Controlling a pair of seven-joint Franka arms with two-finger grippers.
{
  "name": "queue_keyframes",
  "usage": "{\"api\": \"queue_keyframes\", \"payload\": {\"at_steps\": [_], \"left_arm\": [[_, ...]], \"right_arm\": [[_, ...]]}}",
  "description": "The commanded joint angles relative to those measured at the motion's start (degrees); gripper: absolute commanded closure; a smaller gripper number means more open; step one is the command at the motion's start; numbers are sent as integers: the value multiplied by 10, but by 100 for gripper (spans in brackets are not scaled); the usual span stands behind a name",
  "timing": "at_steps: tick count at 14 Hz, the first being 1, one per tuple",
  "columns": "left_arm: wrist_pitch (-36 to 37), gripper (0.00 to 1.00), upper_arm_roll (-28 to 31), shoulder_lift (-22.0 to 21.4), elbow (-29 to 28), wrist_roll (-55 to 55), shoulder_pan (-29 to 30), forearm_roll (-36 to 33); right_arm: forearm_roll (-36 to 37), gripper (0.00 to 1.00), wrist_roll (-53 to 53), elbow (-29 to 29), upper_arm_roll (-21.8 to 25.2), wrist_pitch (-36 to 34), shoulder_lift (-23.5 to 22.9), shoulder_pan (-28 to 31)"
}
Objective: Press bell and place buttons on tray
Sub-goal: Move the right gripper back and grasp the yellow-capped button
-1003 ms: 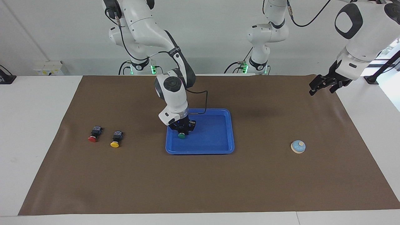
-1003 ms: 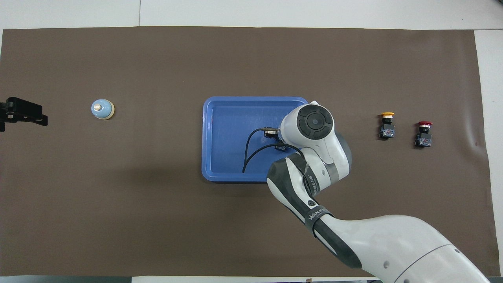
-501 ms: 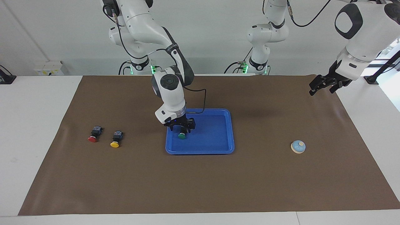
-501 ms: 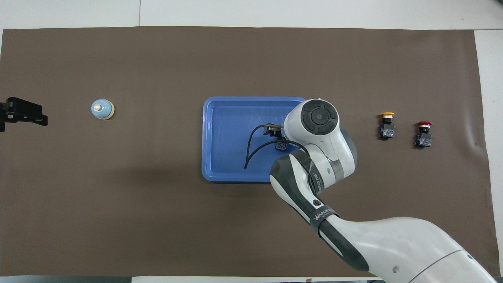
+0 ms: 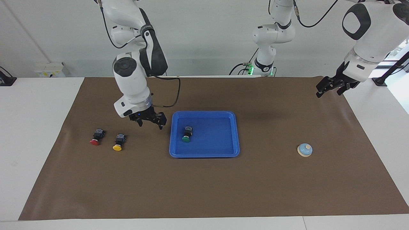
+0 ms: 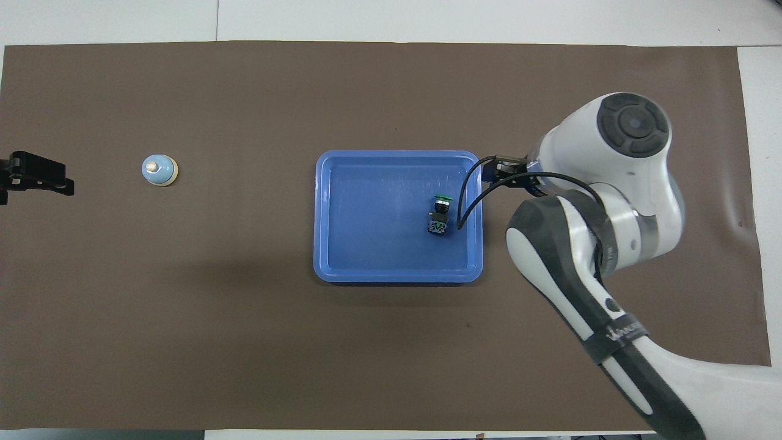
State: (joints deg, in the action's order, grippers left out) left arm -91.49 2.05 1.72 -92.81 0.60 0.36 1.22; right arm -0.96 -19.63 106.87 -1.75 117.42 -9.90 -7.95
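The blue tray [image 5: 204, 155] [image 6: 379, 214] lies mid-mat, and the green button [image 5: 187, 134] [image 6: 438, 215] lies on its side in it, toward the right arm's end. My right gripper [image 5: 150, 123] hangs open and empty over the mat between the tray and the yellow button [image 5: 118, 142]. The red button [image 5: 95, 138] lies beside the yellow one, closer to the right arm's end of the table. In the overhead view the right arm covers both of them. The bell [image 5: 304, 149] [image 6: 159, 169] stands toward the left arm's end. My left gripper [image 5: 329, 87] [image 6: 36, 181] waits open above the mat's edge.
A brown mat [image 5: 204, 191] covers most of the white table. A black cable loops from the right wrist [image 5: 174, 92] over the tray's edge.
My right gripper opened and let go of the green button in the tray, then rose and swung out of the tray toward the yellow and red buttons. The left arm has not moved.
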Motion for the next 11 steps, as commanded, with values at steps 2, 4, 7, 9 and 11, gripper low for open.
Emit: {"api": "queue_keyframes", "payload": {"at_steps": [2,4,7,9,11], "left_arm": [[-1,0,1,-14,-14,3,-3,-5],[-1,0,1,-14,-14,3,-3,-5],[-1,0,1,-14,-14,3,-3,-5],[-1,0,1,-14,-14,3,-3,-4],[-1,0,1,-14,-14,3,-3,-5]], "right_arm": [[8,0,122,50,-6,35,9,92],[11,0,129,101,-6,91,17,115],[11,0,127,124,-6,138,-5,144],[11,0,126,124,-6,170,-29,147],[11,0,125,124,-6,198,-49,146]]}}
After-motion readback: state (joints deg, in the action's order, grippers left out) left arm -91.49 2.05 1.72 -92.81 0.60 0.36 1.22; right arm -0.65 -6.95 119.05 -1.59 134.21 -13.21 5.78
